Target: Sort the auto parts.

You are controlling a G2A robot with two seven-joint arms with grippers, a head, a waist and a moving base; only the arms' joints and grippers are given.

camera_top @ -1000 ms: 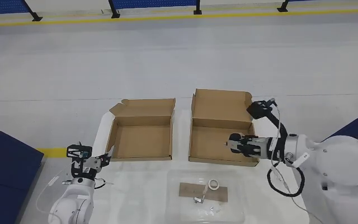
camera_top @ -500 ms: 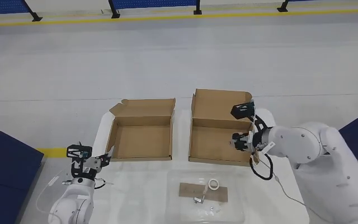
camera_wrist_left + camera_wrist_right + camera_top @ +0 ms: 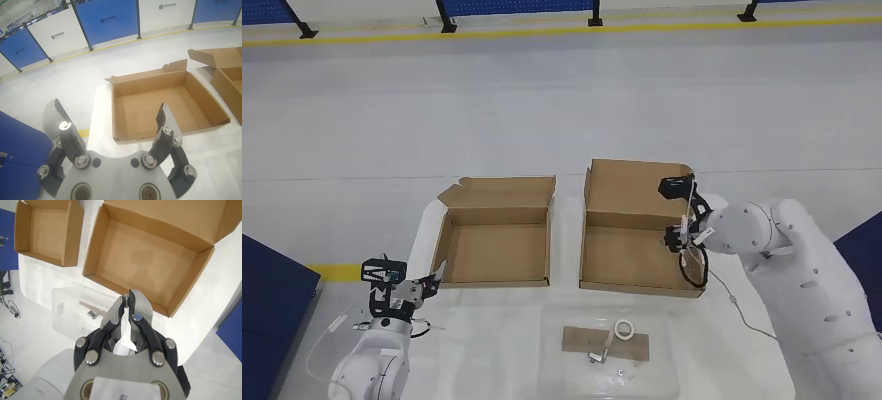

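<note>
Item: small silver threaded screw (image 3: 126, 301), pinched between the fingertips of the right hand (image 3: 127, 303), which is clenched on it. From where I stand it hangs above the far right part of the open brown cardboard box on the right (image 3: 627, 262), off its floor and not yet let go. Change noted: a second ago this hand hung higher across that box's right wall, pointing sideways. The wrist has since come down and turned, so the hand now points down into the box, close to its right wall. Reading: the screw looks to be at the drop stage, with this box as its likely bin. Adjacent, to the left: second open brown cardboard box (image 3: 492, 255), set apart from the first by a narrow gap, position as before. Nearer the robot: clear plastic tray (image 3: 662, 340) holding a brown card sheet (image 3: 637, 346), a white ring (image 3: 623, 328) and a small metal clip (image 3: 596, 356), all lying where they were. Left hand (image 3: 109, 106): released, fingers spread, holding nothing, parked at the left edge of the white surface (image 3: 492, 330), unmoved across the frames.
</note>
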